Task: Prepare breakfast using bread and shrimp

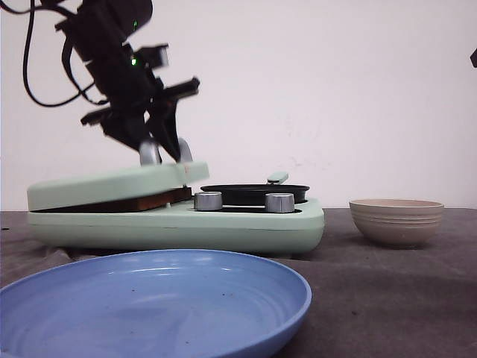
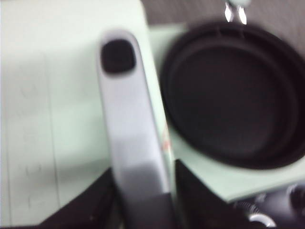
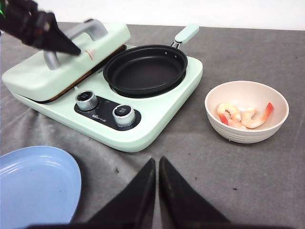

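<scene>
My left gripper (image 1: pixel 160 145) is shut on the silver handle (image 2: pixel 129 124) of a mint-green grill's lid (image 1: pixel 112 185), with a finger on each side of the bar. The lid (image 3: pixel 62 71) lies almost flat, and a thin brown strip (image 3: pixel 62 94) shows in the gap beneath it. The bread is otherwise hidden under the lid. The shrimp (image 3: pixel 243 116), pinkish-orange pieces, lie in a beige ribbed bowl (image 3: pixel 238 136) to the right of the grill. My right gripper (image 3: pixel 156 164) is shut on nothing, above the grey cloth in front of the grill.
A black round pan (image 3: pixel 145 69) sits in the grill's right half, behind two silver knobs (image 3: pixel 123 113). A blue plate (image 1: pixel 149 298) lies at the near left edge of the table. The bowl (image 1: pixel 396 221) stands apart from the grill.
</scene>
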Robot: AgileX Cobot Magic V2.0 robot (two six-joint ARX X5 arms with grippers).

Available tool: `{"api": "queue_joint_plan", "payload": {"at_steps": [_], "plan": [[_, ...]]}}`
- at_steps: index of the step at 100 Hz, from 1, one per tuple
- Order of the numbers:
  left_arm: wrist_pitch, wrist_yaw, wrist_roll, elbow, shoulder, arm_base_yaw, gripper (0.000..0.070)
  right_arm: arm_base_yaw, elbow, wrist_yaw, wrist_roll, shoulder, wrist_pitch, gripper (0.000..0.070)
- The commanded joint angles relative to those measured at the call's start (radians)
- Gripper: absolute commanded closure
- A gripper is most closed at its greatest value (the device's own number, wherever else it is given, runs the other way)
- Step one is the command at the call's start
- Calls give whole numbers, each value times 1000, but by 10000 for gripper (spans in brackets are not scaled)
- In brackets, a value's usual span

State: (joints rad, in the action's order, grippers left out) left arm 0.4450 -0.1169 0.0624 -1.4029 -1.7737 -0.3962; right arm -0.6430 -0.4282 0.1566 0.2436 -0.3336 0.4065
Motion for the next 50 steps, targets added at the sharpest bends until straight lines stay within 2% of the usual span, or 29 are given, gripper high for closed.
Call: {"api": "queue_joint_plan", "payload": {"at_steps": [1,19,26,50], "plan": [[29,-13,-36,-1,-32,-6,374,-7,-3,1,12,-4,-9,697],[15,-61,-23,-7,-31,-5,217,-7,-3,1,12,-4,-9,697],[15,-95,-17,-19,-31,-2,180,-7,-3,1,12,-4,-8,697],[38,-170,-6,-117,-18,-1,179,-7,-3,2,12,-4,-9,697]]}}
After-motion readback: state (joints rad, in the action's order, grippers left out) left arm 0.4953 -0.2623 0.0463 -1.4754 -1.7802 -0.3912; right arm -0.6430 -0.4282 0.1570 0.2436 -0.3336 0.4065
